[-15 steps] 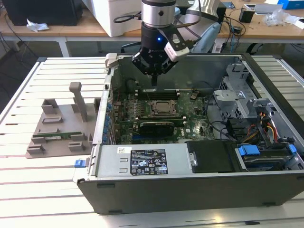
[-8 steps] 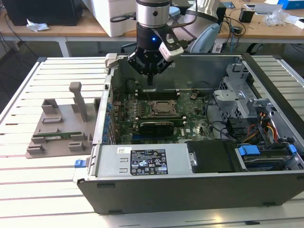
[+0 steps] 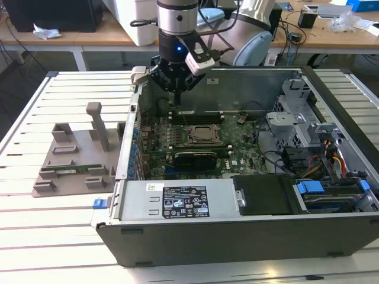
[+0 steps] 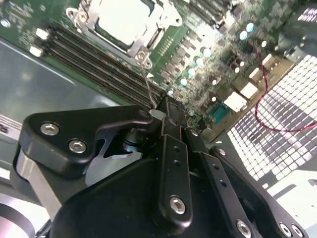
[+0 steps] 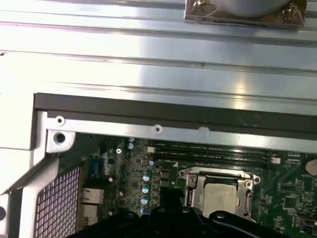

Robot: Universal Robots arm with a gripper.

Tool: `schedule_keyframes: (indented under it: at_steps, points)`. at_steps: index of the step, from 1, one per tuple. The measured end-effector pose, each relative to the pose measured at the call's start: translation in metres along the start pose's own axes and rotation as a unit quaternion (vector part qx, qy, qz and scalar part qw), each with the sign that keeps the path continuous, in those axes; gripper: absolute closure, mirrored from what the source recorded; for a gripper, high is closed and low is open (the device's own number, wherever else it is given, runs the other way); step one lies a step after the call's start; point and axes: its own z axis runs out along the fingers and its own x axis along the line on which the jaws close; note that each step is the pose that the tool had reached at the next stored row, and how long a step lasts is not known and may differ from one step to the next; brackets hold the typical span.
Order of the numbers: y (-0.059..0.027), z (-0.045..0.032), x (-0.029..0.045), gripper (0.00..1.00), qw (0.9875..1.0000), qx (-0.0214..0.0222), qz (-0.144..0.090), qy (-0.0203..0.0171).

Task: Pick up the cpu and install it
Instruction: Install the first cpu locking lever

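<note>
My gripper (image 3: pixel 176 93), fingers pressed together and empty, hovers by the socket (image 5: pixel 190 184) where the cpu (image 5: pixel 220 195) already sits; seating looks done, and latching would need precise contact on the lever (image 4: pixel 146 79).

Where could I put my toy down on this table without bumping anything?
The white slatted table is bare in front of the grey holder tray and the open computer case, and behind the tray too. Inside the case it is crowded: the gripper hangs over the motherboard, with cables and drive bays toward the exterior view's right.
</note>
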Motion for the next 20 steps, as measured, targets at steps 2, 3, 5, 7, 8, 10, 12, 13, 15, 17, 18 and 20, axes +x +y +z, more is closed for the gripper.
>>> schedule_keyframes:
  at_steps: [2,3,5,7,8,10,12,13,15,17,18,20]
  points:
    - [0.0039,0.0061,0.0037,0.89,1.0,0.0001,0.0,0.0]
    - [0.0053,0.009,0.0046,0.89,1.0,0.0,0.0,0.0001]
    - [0.006,0.0139,0.0045,0.89,1.0,0.0,0.0,0.0]
    - [0.0062,0.0166,0.0044,0.89,1.0,0.0,0.0,0.0]
    - [0.0062,0.0175,0.0038,0.89,1.0,0.0001,0.0,0.0001]
    - [0.0061,0.0183,0.0004,0.89,1.0,0.0001,0.0,0.0001]
    - [0.0058,0.0185,-0.0055,0.89,1.0,0.0001,0.0,0.0001]
    - [0.0056,0.0185,-0.0075,0.89,1.0,0.0001,0.0,0.0001]
    - [0.0053,0.0185,-0.0121,0.89,1.0,0.0,0.0,0.0002]
    - [0.0049,0.0185,-0.0182,0.89,1.0,0.0,0.0,0.0005]
    - [0.0048,0.0185,-0.0206,0.89,1.0,0.0,0.0,0.0006]
    - [0.0043,0.0187,-0.0281,0.89,1.0,0.0,0.0,0.0013]
